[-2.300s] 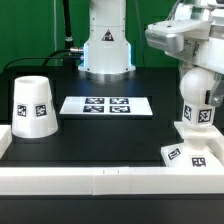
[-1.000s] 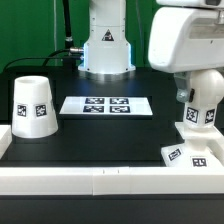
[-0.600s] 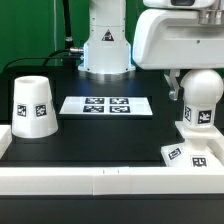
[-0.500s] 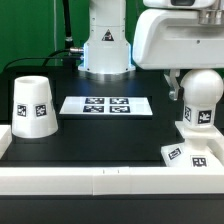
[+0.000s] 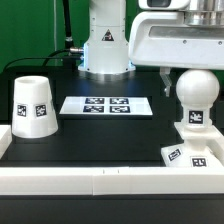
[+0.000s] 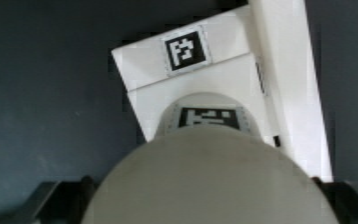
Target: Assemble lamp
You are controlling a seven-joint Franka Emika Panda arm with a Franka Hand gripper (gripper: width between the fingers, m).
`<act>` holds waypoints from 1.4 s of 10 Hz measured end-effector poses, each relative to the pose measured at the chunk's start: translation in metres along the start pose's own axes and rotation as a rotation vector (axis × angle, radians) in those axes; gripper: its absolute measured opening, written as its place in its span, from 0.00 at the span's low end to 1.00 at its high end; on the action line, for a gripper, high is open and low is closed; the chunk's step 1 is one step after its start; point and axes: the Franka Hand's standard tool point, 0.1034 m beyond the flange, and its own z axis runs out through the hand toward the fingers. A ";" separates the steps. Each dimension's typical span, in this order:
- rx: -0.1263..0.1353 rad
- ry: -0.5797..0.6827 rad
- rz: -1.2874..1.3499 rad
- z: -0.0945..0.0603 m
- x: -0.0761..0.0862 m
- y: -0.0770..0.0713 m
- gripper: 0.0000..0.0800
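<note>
The white ball-shaped bulb stands upright in the small sloped base at the exterior view's right. My gripper is lowered around the bulb, its fingers closed on the ball's sides. In the wrist view the bulb fills the foreground between my dark fingers, gripped on each side, and the tagged base shows beyond it. The tapered shade stands mouth-down at the exterior view's left, far from the gripper.
The marker board lies flat in the middle of the black table. A white raised wall runs along the front edge and shows beside the base in the wrist view. The arm's pedestal stands behind.
The gripper has kept its height and shifted only slightly sideways. The bulb stays standing in the base.
</note>
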 end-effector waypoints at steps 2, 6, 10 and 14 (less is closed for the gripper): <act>0.012 -0.010 0.173 0.000 -0.001 -0.001 0.72; 0.024 -0.045 0.601 0.001 -0.006 -0.008 0.72; 0.032 -0.046 0.510 0.000 -0.007 -0.009 0.87; 0.041 -0.037 0.202 -0.004 -0.006 -0.010 0.87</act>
